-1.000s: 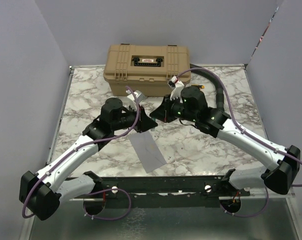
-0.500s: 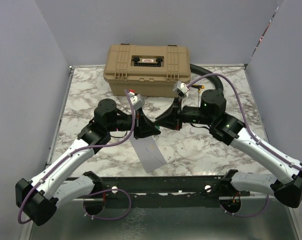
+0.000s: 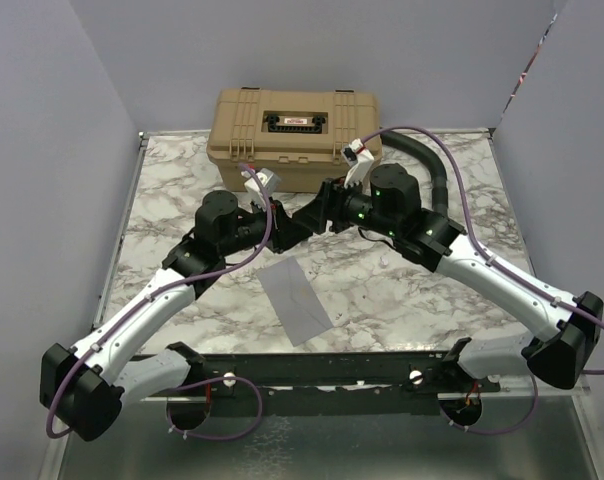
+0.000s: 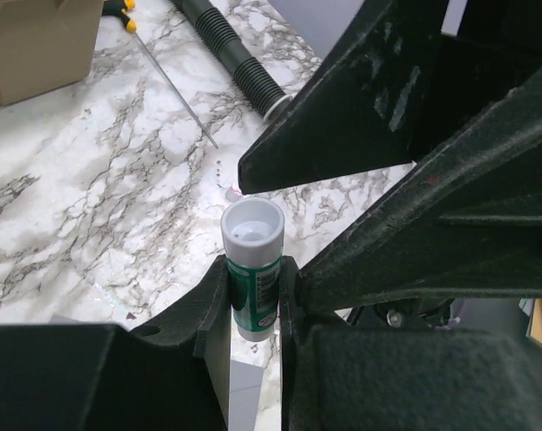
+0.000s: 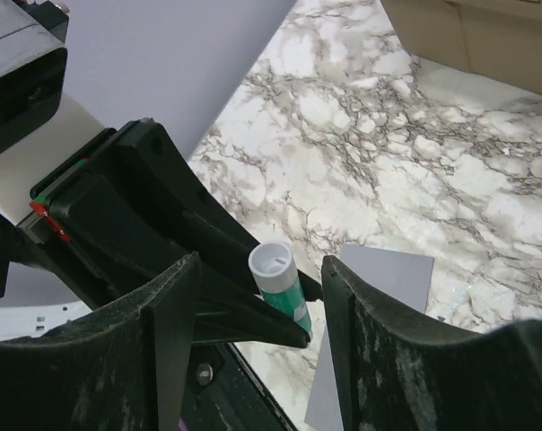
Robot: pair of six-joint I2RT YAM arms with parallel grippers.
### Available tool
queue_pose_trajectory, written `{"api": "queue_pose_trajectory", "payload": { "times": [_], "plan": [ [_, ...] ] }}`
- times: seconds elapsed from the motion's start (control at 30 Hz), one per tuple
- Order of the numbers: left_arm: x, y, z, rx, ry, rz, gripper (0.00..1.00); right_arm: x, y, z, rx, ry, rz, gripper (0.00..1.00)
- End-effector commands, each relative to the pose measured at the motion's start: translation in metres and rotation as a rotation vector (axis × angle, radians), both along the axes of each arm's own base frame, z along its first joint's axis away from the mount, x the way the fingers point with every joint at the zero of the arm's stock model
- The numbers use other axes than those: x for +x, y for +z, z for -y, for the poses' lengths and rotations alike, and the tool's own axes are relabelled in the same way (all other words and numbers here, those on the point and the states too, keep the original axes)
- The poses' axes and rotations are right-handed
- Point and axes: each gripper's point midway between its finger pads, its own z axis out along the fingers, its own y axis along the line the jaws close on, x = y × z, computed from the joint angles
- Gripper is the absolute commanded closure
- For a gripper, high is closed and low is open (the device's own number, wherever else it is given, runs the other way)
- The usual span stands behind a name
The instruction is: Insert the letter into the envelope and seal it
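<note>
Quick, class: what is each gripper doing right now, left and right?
The left gripper: closed, holding the glue stick.
The right gripper: open, holding nothing; its jaws stand either side of the glue stick without touching it.

A white marble-patterned table (image 3: 402, 300) sits between plain pale grey walls (image 3: 42, 150). A tan case (image 3: 297, 135) stands at its far edge.

The place is to be taken for a robot laboratory test cell. A marble-patterned table (image 3: 402, 290) is enclosed on three sides by plain grey walls (image 3: 282, 50). The left arm (image 3: 152, 310) and the right arm (image 3: 502, 285) are bolted to a metal rail (image 3: 332, 366) at its near edge. Purple cables (image 3: 466, 200) are left exposed, and a tan hard case (image 3: 295, 135) is kept at the back.
</note>
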Motion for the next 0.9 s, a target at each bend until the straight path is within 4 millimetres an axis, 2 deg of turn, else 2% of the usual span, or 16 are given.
{"api": "queue_pose_trajectory", "payload": {
  "times": [0.0, 0.13, 0.27, 0.47, 0.57, 0.63, 0.7, 0.77, 0.87],
  "plan": [
    [0.019, -0.005, -0.005, -0.004, 0.113, -0.051, 1.0, 0.001, -0.007, 0.0, -0.013, -0.041, -0.055, 0.4],
    [0.019, -0.009, -0.003, 0.001, 0.106, -0.066, 1.0, 0.002, -0.021, -0.002, -0.053, -0.036, -0.082, 0.41],
    [0.017, -0.005, -0.002, -0.015, 0.094, -0.046, 1.0, 0.003, -0.036, -0.004, -0.091, -0.03, -0.115, 0.5],
    [0.01, 0.003, -0.001, -0.036, 0.06, -0.016, 1.0, 0.002, -0.043, -0.006, -0.104, -0.021, -0.129, 0.61],
    [0.004, 0.004, 0.0, -0.038, 0.029, -0.006, 1.0, 0.001, -0.041, -0.004, -0.101, -0.015, -0.11, 0.84],
    [-0.007, 0.004, 0.004, -0.04, -0.04, -0.004, 1.0, -0.001, -0.037, -0.001, -0.103, -0.001, -0.074, 0.99],
    [-0.03, 0.005, 0.012, -0.043, -0.187, -0.001, 1.0, -0.009, -0.029, 0.001, -0.103, 0.06, -0.005, 1.0],
    [-0.056, 0.007, 0.016, -0.059, -0.344, -0.007, 1.0, -0.027, -0.016, 0.001, -0.085, 0.178, 0.092, 1.0],
    [-0.077, 0.014, 0.015, -0.074, -0.457, 0.027, 1.0, -0.079, 0.011, 0.001, 0.025, 0.464, 0.289, 1.0]
  ]
}}
